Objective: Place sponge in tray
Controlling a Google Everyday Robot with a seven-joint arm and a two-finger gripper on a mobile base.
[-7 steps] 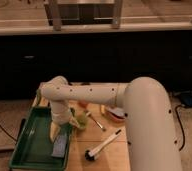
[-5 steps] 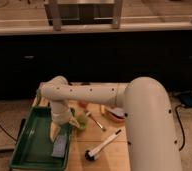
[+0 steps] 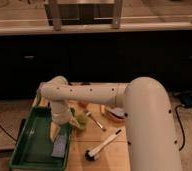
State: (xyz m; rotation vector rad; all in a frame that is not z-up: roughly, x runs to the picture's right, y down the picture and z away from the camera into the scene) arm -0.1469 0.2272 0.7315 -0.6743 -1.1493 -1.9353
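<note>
Wooden tabletop [image 3: 80,144]: grey-blue flat sponge [image 3: 59,146] lies in shallow green plastic tray [image 3: 33,142], at 6 o'clock from gripper [image 3: 55,131], grip state unreadable.

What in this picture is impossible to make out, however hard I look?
All in the one camera view:
- Claw: it hangs over the green tray, above a grey-blue pad. Whether it touches the pad cannot be told, because the arm hides the spot.
- Green lump by the tray: it is partly behind the arm and cannot be identified.
- Red-and-white item: the arm covers its right part.
</note>
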